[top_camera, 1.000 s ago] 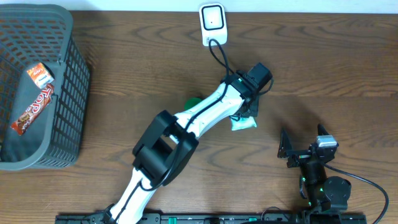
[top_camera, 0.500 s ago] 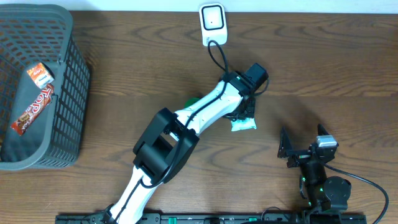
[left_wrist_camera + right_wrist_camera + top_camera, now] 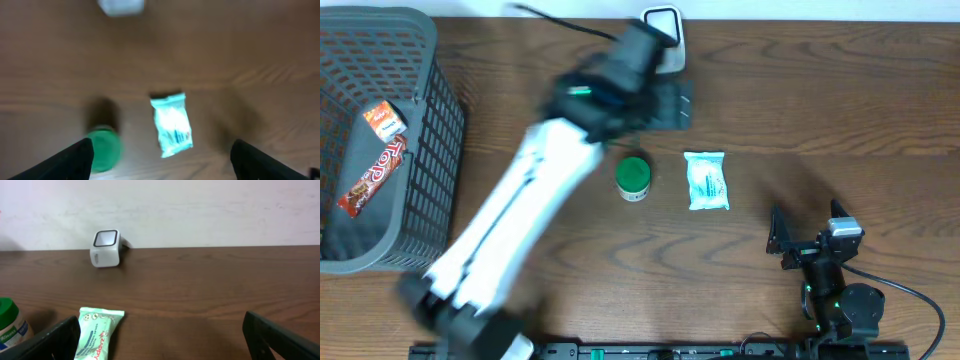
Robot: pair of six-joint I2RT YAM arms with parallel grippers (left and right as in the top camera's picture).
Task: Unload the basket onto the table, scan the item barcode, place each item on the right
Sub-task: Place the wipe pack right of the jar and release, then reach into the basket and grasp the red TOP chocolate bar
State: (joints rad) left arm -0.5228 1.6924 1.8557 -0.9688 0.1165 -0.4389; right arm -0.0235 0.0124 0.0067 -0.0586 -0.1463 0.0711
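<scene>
Swinging up and away from the packet (image 3: pixel 707 180), the left arm now stretches in a blur from the near left edge toward the far middle of the table (image 3: pixel 840 100), where a second ago it reached across to the packet itself. Its gripper (image 3: pixel 670 103) hangs as a dark smear just in front of the white scanner (image 3: pixel 663 14), which it partly hides in the overhead view. The left wrist view shows its two dark fingers (image 3: pixel 75 160) spread wide at the bottom corners with nothing between them, so the jaws stand open and hold nothing. The packet, pale green and white, lies flat on the bare wood by itself, long side running front to back, right of the middle of the table and apart from both grippers. Just beside it on the left stands a small jar (image 3: pixel 633 178) with a green lid, upright, close to the packet but not touching it. From the left wrist, packet (image 3: pixel 171 125) and jar (image 3: pixel 103 147) appear side by side, both softened by motion blur. The right gripper (image 3: pixel 808 228) sits at the near right of the table, its fingers (image 3: pixel 50 340) set wide apart and empty, looking across the packet toward the scanner at the back edge. At the far left stands a dark mesh basket (image 3: pixel 435 140) holding two wrapped candy bars (image 3: pixel 370 175).
</scene>
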